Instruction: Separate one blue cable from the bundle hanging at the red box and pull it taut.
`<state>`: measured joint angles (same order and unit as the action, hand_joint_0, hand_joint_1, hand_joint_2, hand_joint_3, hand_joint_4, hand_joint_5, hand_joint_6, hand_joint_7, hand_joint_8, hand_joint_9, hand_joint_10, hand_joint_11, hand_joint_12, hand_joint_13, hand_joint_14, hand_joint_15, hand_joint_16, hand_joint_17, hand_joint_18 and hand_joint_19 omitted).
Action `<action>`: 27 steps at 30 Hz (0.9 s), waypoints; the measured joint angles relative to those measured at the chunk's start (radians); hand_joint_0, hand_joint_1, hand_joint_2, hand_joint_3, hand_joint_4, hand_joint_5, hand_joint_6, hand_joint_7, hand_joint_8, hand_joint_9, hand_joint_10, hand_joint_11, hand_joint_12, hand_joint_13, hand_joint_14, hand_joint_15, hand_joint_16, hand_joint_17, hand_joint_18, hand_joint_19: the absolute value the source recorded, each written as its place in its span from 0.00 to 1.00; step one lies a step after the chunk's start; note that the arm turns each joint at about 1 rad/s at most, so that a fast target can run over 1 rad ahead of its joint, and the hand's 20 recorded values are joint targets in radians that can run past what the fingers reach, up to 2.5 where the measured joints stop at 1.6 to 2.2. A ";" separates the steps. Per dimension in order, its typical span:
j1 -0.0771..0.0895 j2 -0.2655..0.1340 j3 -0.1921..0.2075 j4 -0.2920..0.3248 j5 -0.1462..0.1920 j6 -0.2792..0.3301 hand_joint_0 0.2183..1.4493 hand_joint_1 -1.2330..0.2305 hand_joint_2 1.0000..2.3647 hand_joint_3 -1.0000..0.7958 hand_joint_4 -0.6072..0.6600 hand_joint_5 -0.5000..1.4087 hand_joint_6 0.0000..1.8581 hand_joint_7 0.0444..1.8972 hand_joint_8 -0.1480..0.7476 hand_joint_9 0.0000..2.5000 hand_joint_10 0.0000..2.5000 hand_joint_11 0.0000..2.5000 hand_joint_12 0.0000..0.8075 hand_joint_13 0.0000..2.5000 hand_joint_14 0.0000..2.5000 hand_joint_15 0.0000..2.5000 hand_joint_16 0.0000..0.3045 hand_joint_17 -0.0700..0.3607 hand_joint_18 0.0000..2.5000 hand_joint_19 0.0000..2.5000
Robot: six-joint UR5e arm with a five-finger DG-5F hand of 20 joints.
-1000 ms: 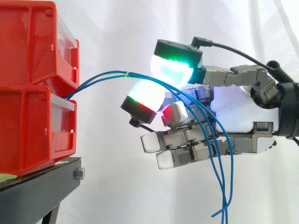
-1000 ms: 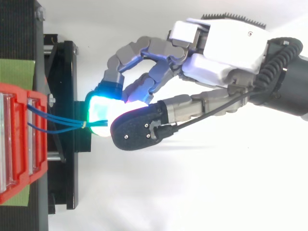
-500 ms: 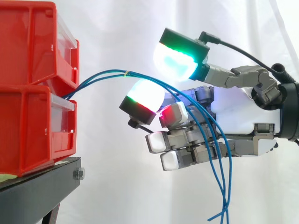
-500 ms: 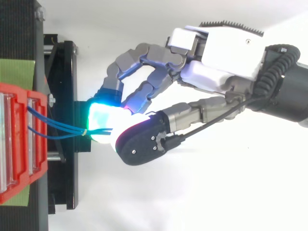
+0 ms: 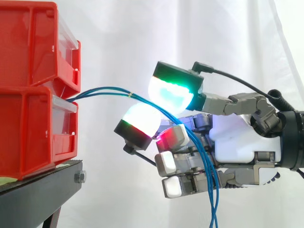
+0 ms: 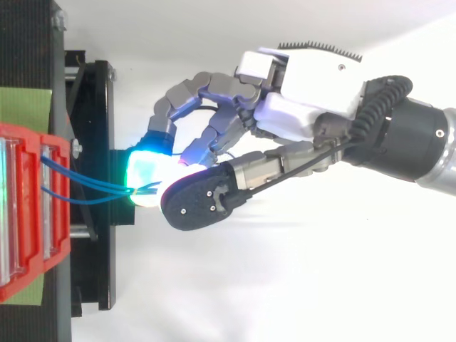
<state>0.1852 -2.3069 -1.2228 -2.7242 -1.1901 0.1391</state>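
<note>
Several thin blue cables [image 5: 99, 90] leave the gap between the two stacked red bins [image 5: 33, 52] and meet at a small yellow tie [image 5: 129, 94]. They also show in the top view as blue cables [image 6: 85, 184] running right from the bins. My hand [image 5: 237, 142] comes in from the right. A green-and-cyan pad [image 5: 172, 92] sits above the strands and a white-and-red pad [image 5: 141, 121] below, closed on them just past the tie. From there the strands drop down across the other, curled fingers. I cannot tell how many strands are pinched.
The red bins stand on a black stand [image 5: 42, 190], whose frame [image 6: 92, 142] lies under the glowing pads in the top view. A green mat [image 6: 21, 107] lies beside the bins. A white curtain hangs behind.
The upper pad, lifted half a second ago, has come back down onto the cables. The hand has sunk a little and shifted left. The strands now hang closer together.
</note>
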 measured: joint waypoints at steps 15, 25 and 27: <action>0.003 -0.002 0.000 0.028 0.001 -0.030 0.26 0.39 0.00 0.28 0.63 0.15 0.49 0.37 0.58 0.46 0.07 0.48 0.49 0.46 0.01 0.30 0.16 0.42 0.36 0.25; 0.006 -0.015 0.000 0.046 0.002 -0.034 0.38 0.31 0.00 0.28 0.59 0.15 0.49 0.37 0.54 0.47 0.07 0.49 0.46 0.46 0.01 0.31 0.15 0.40 0.36 0.26; 0.008 -0.016 0.000 0.052 0.002 -0.035 0.40 0.30 0.00 0.32 0.55 0.15 0.50 0.38 0.53 0.47 0.08 0.49 0.45 0.47 0.01 0.31 0.15 0.40 0.37 0.25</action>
<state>0.1929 -2.3231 -1.2224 -2.6722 -1.1880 0.1045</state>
